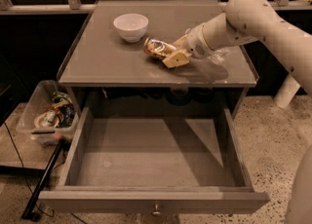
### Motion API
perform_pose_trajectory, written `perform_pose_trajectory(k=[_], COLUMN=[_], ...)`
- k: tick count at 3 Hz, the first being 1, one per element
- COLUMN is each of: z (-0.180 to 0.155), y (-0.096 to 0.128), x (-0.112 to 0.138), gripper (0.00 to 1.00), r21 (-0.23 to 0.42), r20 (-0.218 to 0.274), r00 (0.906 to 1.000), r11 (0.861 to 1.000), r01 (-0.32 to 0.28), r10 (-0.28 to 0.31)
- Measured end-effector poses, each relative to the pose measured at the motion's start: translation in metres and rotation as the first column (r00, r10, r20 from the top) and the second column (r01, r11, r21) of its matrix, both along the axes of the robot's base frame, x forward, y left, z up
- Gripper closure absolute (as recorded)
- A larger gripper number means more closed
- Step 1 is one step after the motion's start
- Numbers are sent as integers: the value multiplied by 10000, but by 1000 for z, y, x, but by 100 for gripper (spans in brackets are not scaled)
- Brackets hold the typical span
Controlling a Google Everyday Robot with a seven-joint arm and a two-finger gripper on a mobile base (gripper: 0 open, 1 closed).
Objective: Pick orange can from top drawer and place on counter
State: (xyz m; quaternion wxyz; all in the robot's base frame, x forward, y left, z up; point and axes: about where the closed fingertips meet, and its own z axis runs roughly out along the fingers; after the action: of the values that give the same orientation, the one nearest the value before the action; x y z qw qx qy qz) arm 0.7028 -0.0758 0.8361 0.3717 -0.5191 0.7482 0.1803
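Observation:
The orange can (157,47) lies on its side at or just above the counter (107,57), to the right of the white bowl. My gripper (173,50) reaches in from the right and is shut on the can's right end, one tan finger (176,59) showing in front of it. The top drawer (156,152) is pulled fully open below, its flat grey bottom bare, with a small metal knob (156,212) on its front panel.
A white bowl (130,26) stands on the counter at the back left. A clear plastic bottle (218,55) lies on the counter behind my arm. A clear bin of clutter (48,113) sits on the floor at the left.

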Motion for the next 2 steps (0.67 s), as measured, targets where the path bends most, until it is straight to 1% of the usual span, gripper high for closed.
perform_pose_trajectory(k=[1,2], z=[0,0], y=[0,0], x=[0,0], gripper=[83,59], r21=[0,0], r20=[0,-1], r00=[10000,10000], r11=[10000,10000], r01=[-1,-2], r10=[1,2])
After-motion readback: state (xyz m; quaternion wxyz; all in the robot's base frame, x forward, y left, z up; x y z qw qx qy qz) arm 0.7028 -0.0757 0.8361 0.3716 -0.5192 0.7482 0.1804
